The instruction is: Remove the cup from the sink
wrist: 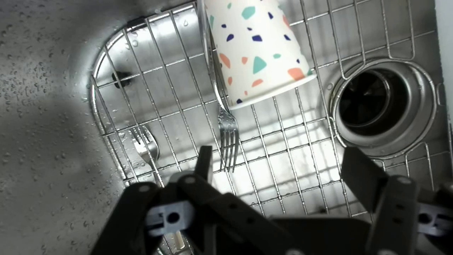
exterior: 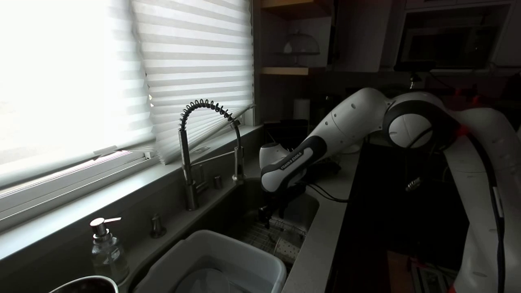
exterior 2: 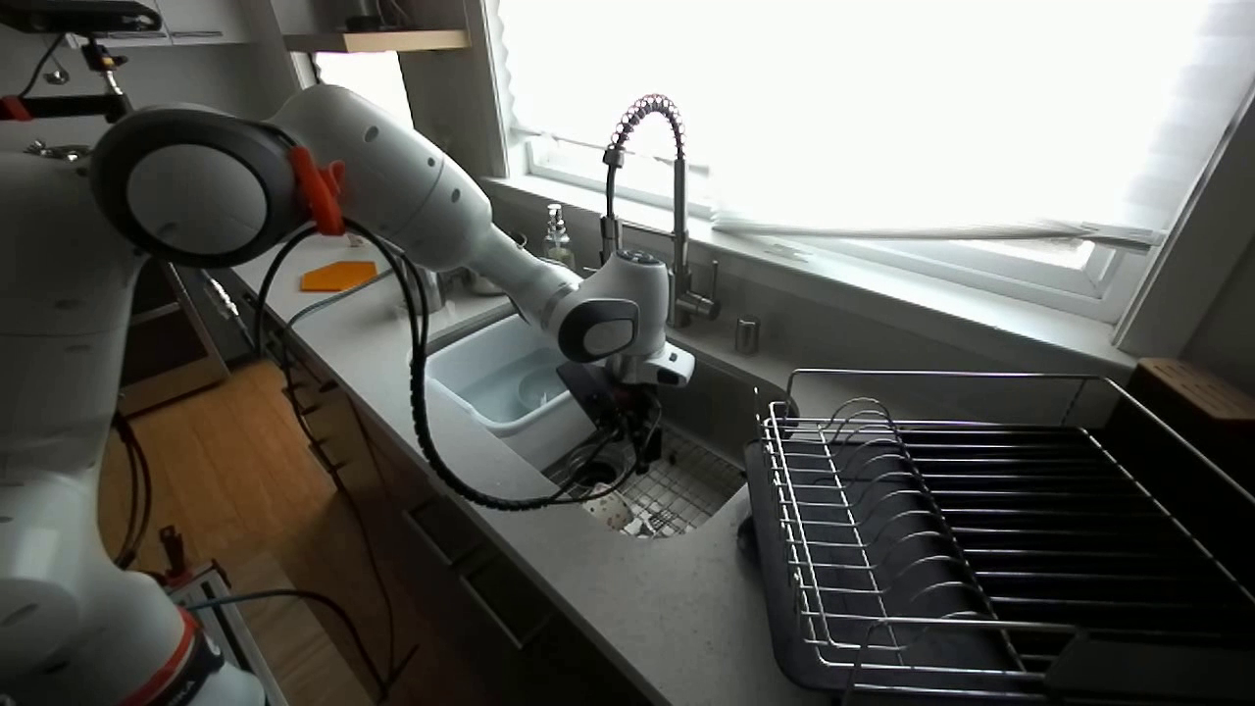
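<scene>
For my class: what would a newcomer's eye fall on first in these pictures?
Probably the white robot arm, reaching over the sink in both exterior views. In the wrist view, the patterned cup lies on its side on a wire rack; lower in that picture, the pincer stands open.

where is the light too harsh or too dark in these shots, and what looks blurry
The window blinds glare near white in both exterior views; the cabinets fade into deep shadow in an exterior view; in the wrist view, glare whitens part of the floor of the sink, the cup looks sharp, and the gripper looks softer, probably from being close to the lens.
</scene>
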### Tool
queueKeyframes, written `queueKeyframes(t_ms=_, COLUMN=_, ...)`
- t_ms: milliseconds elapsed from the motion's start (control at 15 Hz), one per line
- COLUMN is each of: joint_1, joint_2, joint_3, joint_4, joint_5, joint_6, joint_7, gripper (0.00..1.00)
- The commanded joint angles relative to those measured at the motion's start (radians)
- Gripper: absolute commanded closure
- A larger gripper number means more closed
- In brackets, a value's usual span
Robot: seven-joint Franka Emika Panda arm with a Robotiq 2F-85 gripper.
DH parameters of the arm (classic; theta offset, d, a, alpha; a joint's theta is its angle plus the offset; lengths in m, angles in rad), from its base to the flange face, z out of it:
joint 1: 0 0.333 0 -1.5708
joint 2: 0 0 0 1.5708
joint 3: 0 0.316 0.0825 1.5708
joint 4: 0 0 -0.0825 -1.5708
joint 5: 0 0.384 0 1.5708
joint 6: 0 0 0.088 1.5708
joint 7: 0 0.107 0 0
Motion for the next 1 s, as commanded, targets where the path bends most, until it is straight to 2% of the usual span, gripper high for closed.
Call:
queueKeyframes(t_ms=0, joint_1=0.002, joint_2=0.000, joint_3=-0.002, joint_4=0.002, joint_5=0.001, joint_6=-0.002, joint_7=-0.001, gripper=0.07)
queueKeyframes(t_ms=133, joint_1=-0.017, joint_2=0.022, joint_3=0.009, joint_4=0.028, joint_5=0.025, joint_6=-0.029, joint_7=-0.030, gripper=0.00)
queueKeyframes(t_ms=600, joint_1=-0.069, joint_2=0.066, joint_3=0.002, joint_4=0.072, joint_5=0.063, joint_6=-0.176, joint_7=-0.094, gripper=0.00)
queueKeyframes(t_ms=933, joint_1=-0.074, joint_2=0.139, joint_3=0.003, joint_4=0.144, joint_5=0.055, joint_6=-0.218, joint_7=-0.082, gripper=0.00)
